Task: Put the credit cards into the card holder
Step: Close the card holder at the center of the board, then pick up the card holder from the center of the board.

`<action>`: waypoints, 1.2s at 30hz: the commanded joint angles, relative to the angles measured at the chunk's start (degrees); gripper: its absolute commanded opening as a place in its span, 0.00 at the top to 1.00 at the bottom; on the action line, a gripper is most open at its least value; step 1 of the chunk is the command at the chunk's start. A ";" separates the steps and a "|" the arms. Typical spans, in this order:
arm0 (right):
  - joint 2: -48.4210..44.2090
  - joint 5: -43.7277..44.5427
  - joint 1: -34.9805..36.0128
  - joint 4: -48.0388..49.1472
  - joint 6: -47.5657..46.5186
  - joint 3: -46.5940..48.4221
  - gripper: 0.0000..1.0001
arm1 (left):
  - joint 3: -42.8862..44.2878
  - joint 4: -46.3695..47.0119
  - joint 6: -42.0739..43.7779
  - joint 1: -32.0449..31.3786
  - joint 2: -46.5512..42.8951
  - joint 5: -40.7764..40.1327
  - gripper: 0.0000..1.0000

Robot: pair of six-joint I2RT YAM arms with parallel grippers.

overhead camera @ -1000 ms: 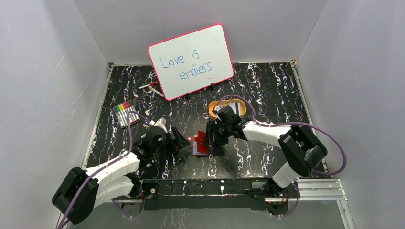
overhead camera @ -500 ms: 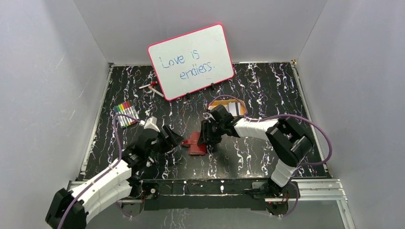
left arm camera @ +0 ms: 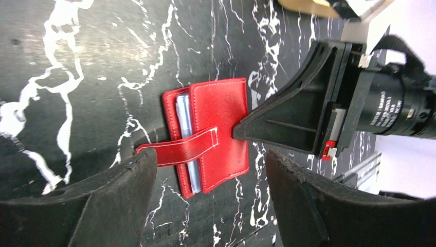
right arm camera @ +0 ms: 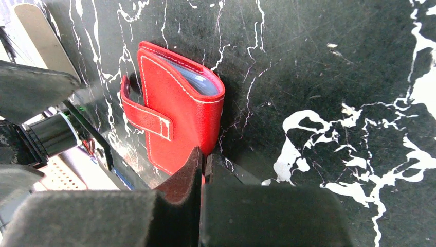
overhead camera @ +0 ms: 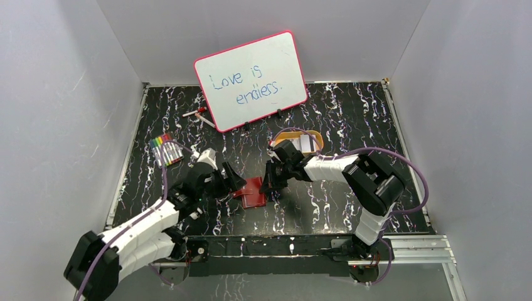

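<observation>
The card holder (left arm camera: pixel 218 136) lies folded on the bench (overhead camera: pixel 351 125) between both hands. The right hand (right arm camera: pixel 199 157), pinched shut, grips one long edge; the left hand (left arm camera: pixel 208 164) is open, spanning its short width at the strap side

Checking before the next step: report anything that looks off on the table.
The card holder lies folded shut, strap bowed loosely off its side, pale blue pockets peeking out, while a card sits in the orange tray. Nothing looks spilled or damaged.
</observation>
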 commanded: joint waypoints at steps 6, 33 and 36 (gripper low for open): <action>-9.33 6.15 1.02 -6.87 -2.88 -1.02 1.00 | 5.51 0.92 4.34 -1.45 7.47 7.20 0.27; -40.69 50.21 19.41 -16.20 -47.95 5.10 1.00 | 32.08 -9.66 0.33 -1.45 0.56 8.06 0.04; -41.29 58.45 23.27 -8.35 -61.91 4.83 1.00 | 39.06 -16.57 -4.59 -1.44 3.78 12.04 0.04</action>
